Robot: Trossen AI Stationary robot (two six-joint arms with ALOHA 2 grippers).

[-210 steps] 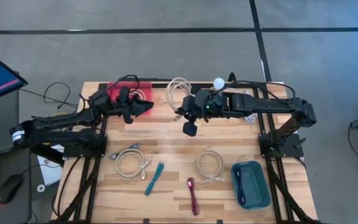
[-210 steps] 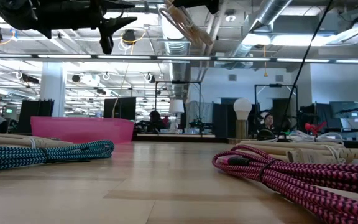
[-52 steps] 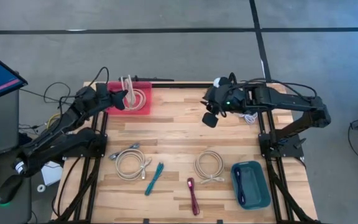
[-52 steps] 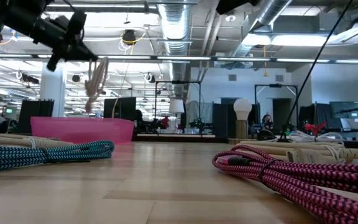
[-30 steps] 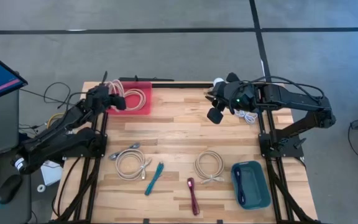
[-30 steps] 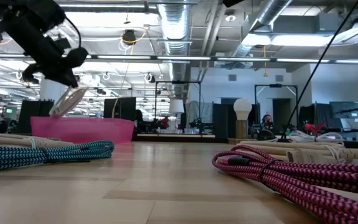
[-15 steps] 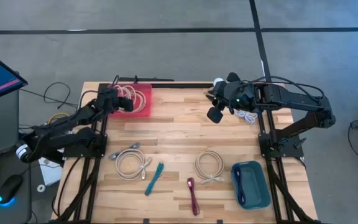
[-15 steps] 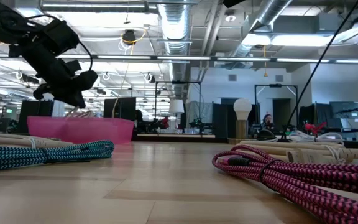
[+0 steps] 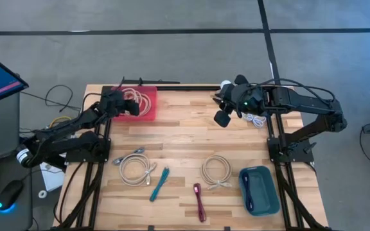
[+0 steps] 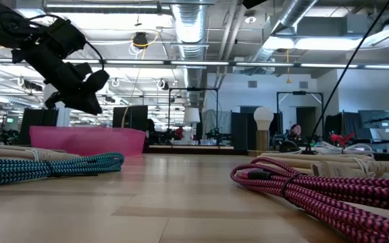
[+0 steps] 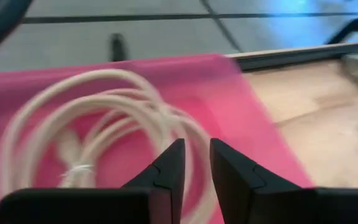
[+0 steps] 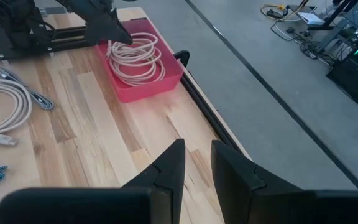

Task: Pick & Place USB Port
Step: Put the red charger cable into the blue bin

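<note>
One white cable (image 9: 141,101) now lies coiled in your pink bin (image 9: 148,112), released since a second ago. Your left gripper (image 9: 122,102) hovers there, jaws slightly apart and empty. Your right gripper (image 9: 221,119) has drawn back, jaws slightly parted.

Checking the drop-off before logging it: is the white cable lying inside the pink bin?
Yes, the coiled white cable rests inside the pink bin, with the left hand just above it.

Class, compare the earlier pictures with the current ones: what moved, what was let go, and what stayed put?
The left hand carried the white cable to the pink bin, lowered it in and released it. The right hand drew back toward its own side. The other cables and the teal tray stayed put.
</note>
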